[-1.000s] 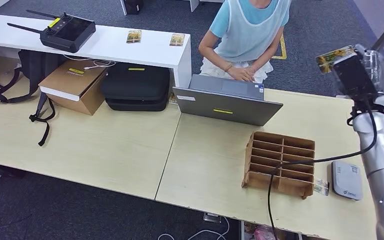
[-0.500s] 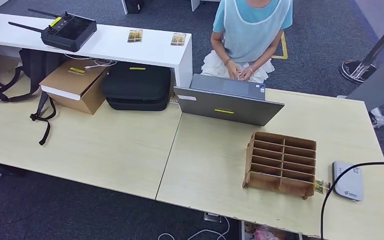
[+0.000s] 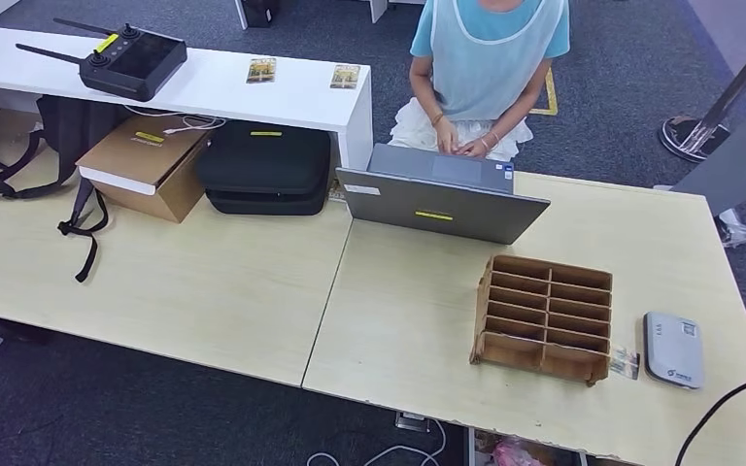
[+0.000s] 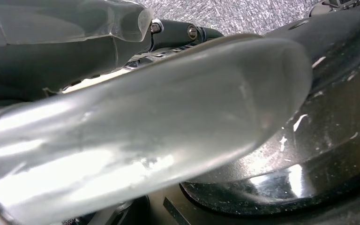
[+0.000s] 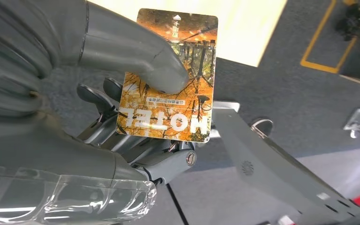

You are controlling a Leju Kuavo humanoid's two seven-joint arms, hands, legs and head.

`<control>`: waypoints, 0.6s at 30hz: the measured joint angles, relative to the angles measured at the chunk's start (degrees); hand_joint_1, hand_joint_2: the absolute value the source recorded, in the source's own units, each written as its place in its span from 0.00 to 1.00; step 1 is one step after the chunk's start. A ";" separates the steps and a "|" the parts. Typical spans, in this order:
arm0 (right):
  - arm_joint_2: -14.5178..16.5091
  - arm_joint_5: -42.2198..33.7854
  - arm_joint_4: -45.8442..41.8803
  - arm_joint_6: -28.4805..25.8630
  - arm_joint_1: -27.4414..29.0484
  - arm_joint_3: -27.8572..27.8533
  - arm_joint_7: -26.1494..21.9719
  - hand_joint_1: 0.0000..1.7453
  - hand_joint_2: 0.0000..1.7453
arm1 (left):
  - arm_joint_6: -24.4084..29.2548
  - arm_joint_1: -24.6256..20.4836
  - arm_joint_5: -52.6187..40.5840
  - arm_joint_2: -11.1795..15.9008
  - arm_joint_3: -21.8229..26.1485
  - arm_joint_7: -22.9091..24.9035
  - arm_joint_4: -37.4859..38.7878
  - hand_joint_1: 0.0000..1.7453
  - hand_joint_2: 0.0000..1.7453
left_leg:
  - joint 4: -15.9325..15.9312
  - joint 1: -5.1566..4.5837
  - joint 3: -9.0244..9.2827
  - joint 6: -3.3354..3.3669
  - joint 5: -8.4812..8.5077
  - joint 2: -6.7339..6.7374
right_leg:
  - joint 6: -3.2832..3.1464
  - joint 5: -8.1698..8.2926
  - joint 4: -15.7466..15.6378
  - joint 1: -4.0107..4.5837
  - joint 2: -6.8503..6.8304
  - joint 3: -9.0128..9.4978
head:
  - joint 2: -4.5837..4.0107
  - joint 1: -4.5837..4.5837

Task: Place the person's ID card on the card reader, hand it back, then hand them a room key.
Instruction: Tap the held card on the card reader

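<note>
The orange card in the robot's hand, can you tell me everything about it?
The orange hotel key card is a thin, glossy rectangle with rounded corners. It is printed with an autumn picture of orange leaves and dark trees, a small white logo at one end, and big white letters spelling HOTEL, seen upside down here. The robot's right hand pinches it: the thick grey thumb presses on its printed face and darker fingers sit behind it. It is held in the air above grey carpet.
</note>
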 joint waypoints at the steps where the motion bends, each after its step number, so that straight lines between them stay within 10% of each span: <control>1: 0.02 -0.04 0.22 0.19 0.38 -0.03 0.07 1.00 1.00 | -0.04 -0.02 -0.06 0.01 0.00 0.00 0.00 0.00 0.00 | 0.00 0.00 0.00 0.00 0.01 -0.01 | 0.00 0.00 0.01 0.00 -0.01 0.00 | 0.00 0.01; 18: 2.58 -1.16 1.90 1.99 8.09 -1.02 -0.22 1.00 1.00 | -0.26 -0.15 -1.20 0.02 0.00 -0.10 0.00 0.00 0.00 | 0.00 0.00 -0.02 0.01 0.02 -0.03 | 0.02 0.01 0.02 0.00 -0.02 0.00 | 0.02 0.01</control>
